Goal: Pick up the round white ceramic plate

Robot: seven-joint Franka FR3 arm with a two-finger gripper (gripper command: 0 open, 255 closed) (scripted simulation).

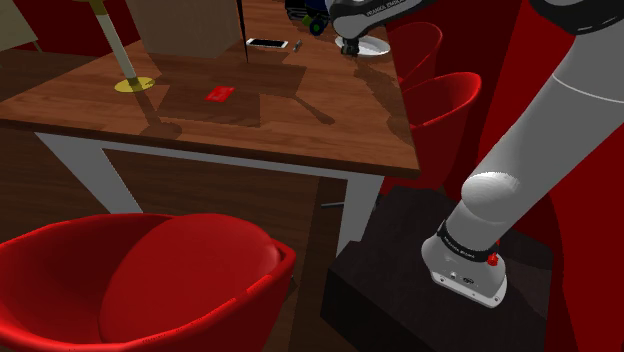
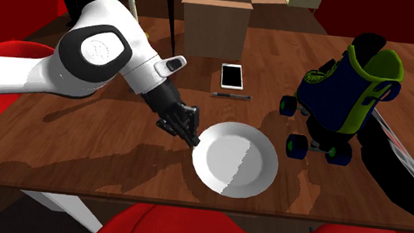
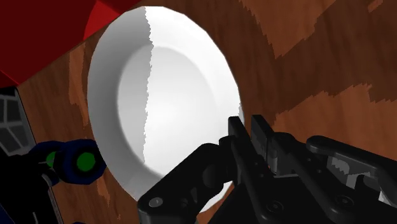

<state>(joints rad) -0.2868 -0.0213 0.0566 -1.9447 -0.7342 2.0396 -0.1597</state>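
A round white plate lies flat on the brown wooden table, close to the second exterior view's near edge. My black gripper reaches down to the plate's rim on the side toward the arm. In the wrist view the plate is large ahead, and the gripper has its fingertips drawn together on the plate's edge. In the shoulder view the gripper sits over the plate at the table's far end.
A blue and green roller skate stands just past the plate. A white phone, a pen and a cardboard box lie behind it. Red chairs ring the table. A red card lies mid-table.
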